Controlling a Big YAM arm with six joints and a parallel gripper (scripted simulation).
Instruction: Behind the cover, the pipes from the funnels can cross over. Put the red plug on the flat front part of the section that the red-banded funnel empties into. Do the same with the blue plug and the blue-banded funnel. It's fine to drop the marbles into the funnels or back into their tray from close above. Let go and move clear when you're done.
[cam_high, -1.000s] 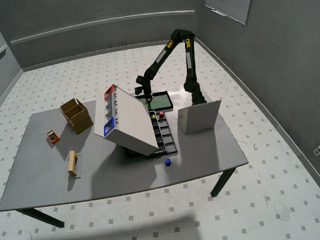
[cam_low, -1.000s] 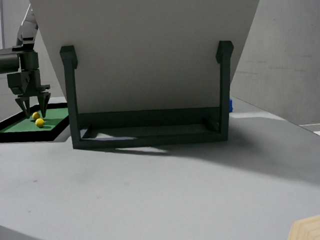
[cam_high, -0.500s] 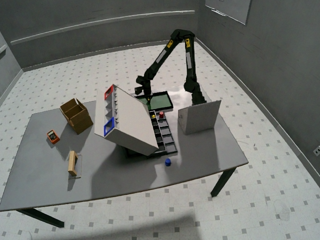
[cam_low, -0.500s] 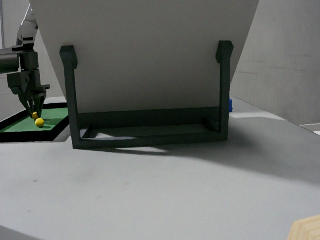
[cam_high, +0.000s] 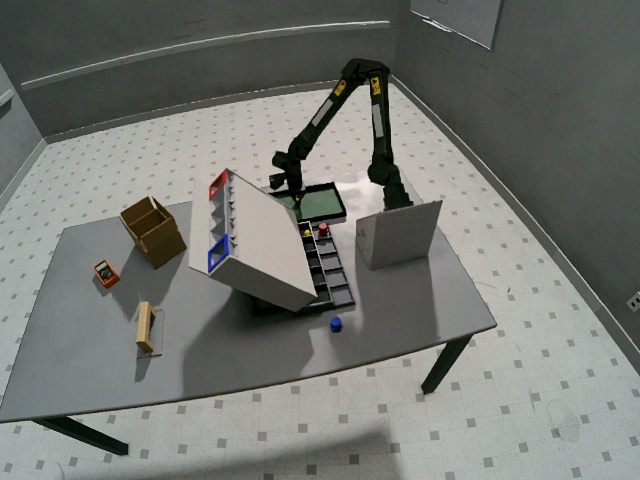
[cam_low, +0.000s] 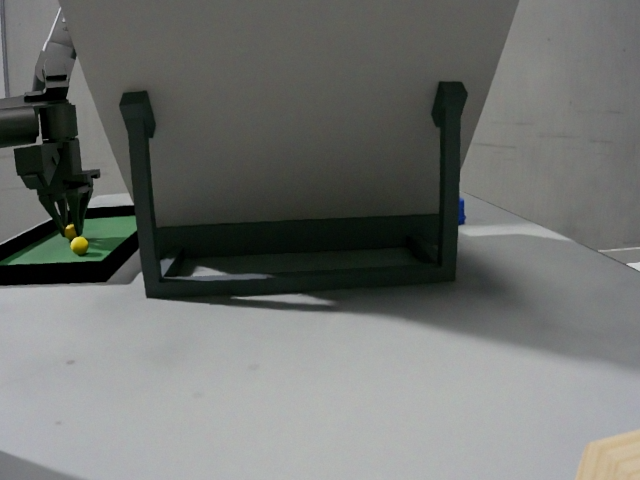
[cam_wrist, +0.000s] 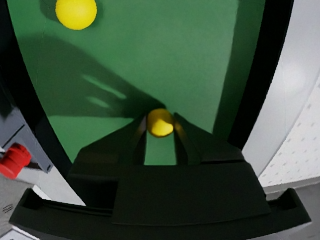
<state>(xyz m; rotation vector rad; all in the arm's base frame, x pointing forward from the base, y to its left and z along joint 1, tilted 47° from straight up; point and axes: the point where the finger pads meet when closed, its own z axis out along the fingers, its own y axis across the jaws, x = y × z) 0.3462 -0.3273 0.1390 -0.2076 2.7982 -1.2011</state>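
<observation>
Where the green-floored tray (cam_high: 345, 211) (cam_low: 56, 272) (cam_wrist: 267, 65) sits on the worktop (cam_high: 232, 369) (cam_low: 310, 387), the tool (cam_high: 297, 197) (cam_low: 71, 233) (cam_wrist: 160, 118) points down into it, its fingers drawn in to a narrow gap and closed on a yellow marble (cam_low: 70, 231) (cam_wrist: 160, 123). The marble sits between the fingertips, low over the green floor; whether it touches that floor cannot be told. A second yellow marble (cam_low: 79, 245) (cam_wrist: 76, 11) lies loose in the same tray, near the tool.

Beside the tray stands the big slanted cover (cam_high: 258, 227) (cam_low: 289, 118), raised on a dark frame (cam_low: 140, 206). Along its upper edge are the funnels, with the red-banded funnel (cam_high: 211, 191) at the end nearer the tray and the blue-banded funnel (cam_high: 210, 259) at the opposite end.

At the cover's lower edge runs a row of sections. The red plug (cam_high: 323, 229) (cam_wrist: 15, 161) rests on the flat front part of the end section nearest the tray, and another yellow marble (cam_high: 307, 233) lies in the compartment behind it. Apart from the sections, the blue plug (cam_high: 336, 324) (cam_low: 461, 211) stands on the worktop, just beyond the row's far end.
</observation>
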